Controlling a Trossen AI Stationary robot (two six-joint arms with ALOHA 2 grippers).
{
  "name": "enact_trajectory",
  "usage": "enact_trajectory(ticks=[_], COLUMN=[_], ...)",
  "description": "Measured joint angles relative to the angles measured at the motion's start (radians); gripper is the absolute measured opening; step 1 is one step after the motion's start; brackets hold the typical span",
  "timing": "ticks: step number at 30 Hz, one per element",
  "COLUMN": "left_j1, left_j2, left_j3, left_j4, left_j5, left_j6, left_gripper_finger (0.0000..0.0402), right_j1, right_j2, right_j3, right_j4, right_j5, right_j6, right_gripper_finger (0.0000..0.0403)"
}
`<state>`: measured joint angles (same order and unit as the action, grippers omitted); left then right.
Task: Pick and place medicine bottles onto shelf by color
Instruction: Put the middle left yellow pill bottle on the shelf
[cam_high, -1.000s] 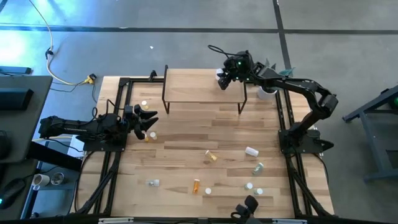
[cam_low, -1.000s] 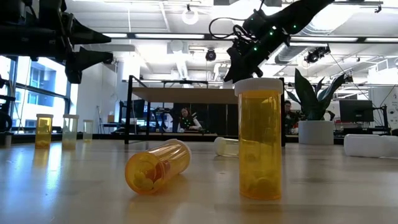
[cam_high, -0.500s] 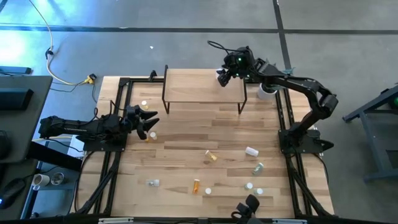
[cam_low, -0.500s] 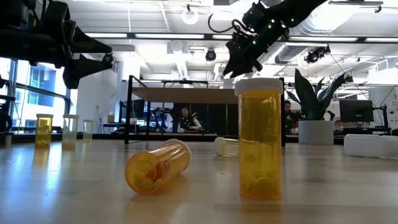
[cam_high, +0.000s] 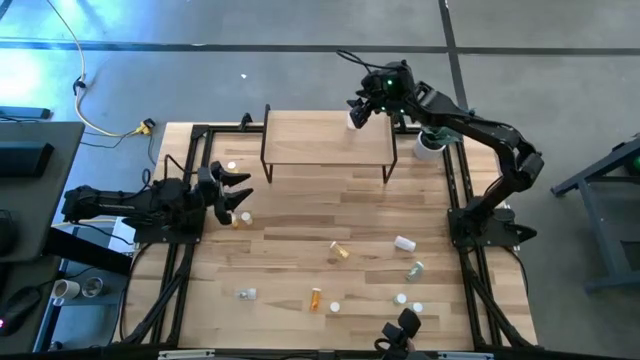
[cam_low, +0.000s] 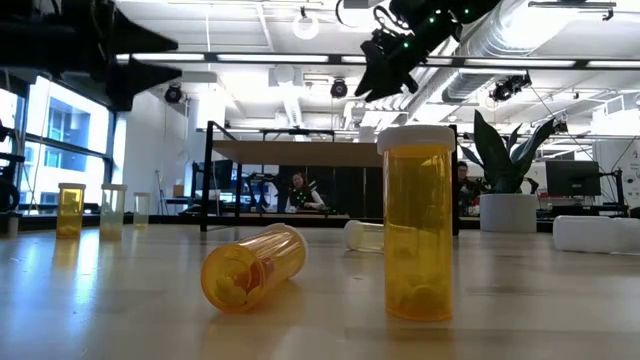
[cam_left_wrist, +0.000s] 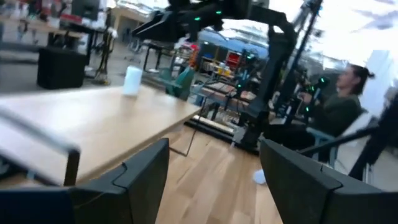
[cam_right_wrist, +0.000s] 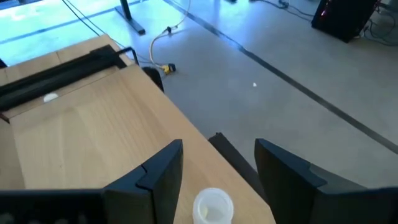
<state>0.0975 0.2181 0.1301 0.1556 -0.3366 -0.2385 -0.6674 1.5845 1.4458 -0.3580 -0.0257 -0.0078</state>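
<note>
High view: right gripper (cam_high: 357, 110) open above white bottle (cam_high: 352, 120) on shelf (cam_high: 310, 140).

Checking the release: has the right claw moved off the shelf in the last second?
Yes. In the high view the right claw has backed toward the shelf's far edge, open, leaving a white bottle standing there.

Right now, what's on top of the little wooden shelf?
One white bottle stands on the shelf, near a far corner. The right gripper above hides a little.
</note>
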Motion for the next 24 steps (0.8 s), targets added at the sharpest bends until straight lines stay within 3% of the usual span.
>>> enact_trajectory(ticks=[5, 12, 24], left_j1=[0.0, 0.0, 0.0], left_j2=[0.04, 0.142, 0.344], left_j3=[0.129, 0.31, 0.385], left_j4=[-0.245, -0.618, -0.737], left_j5=[0.0, 0.05, 0.24], left_j6=[0.07, 0.051, 0.007], left_gripper_finger=[0.0239, 0.0239, 0.0239], right_j1=[0.0, 0.0, 0.0], right_j2=[0.0, 0.0, 0.0], right_j3=[0.019, 0.034, 0.034], right_j4=[-0.006, -0.019, -0.019], right_j5=[0.0, 0.0, 0.0], right_j6=[0.0, -0.018, -0.017], right_gripper_finger=[0.019, 0.019, 0.019])
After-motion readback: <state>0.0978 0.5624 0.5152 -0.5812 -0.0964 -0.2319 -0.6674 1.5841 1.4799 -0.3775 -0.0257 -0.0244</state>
